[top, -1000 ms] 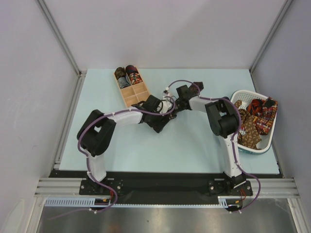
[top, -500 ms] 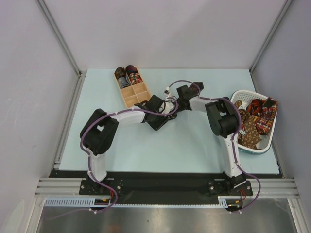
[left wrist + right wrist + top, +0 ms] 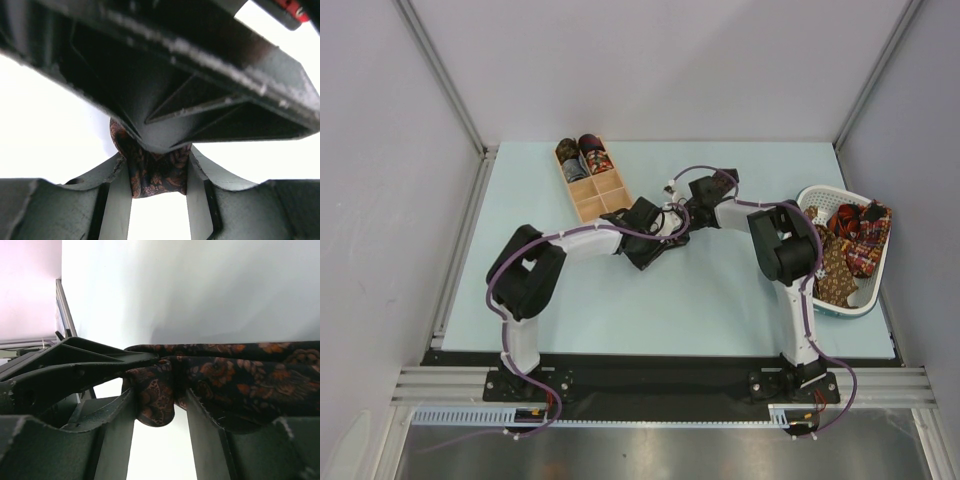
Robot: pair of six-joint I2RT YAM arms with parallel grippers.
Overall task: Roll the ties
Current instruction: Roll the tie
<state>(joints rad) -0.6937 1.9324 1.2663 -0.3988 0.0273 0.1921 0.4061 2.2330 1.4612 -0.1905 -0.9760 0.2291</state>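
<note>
The left arm stretches far and rightward to mid-table, and the left gripper [image 3: 156, 172] is clenched on a tie [image 3: 240, 372]. The right arm folds back leftward to meet it. The right gripper [image 3: 160, 400] straddles the same fabric, but whether it presses cannot be told. The tie is near-black with orange florals, bunched between both tools. On the pale blue table [image 3: 700, 310], a box [image 3: 603, 195] with rolls [image 3: 582, 156] stands far left and a basket [image 3: 825, 190] of loose ties [image 3: 855, 240] sits right. Grey walls surround.
</note>
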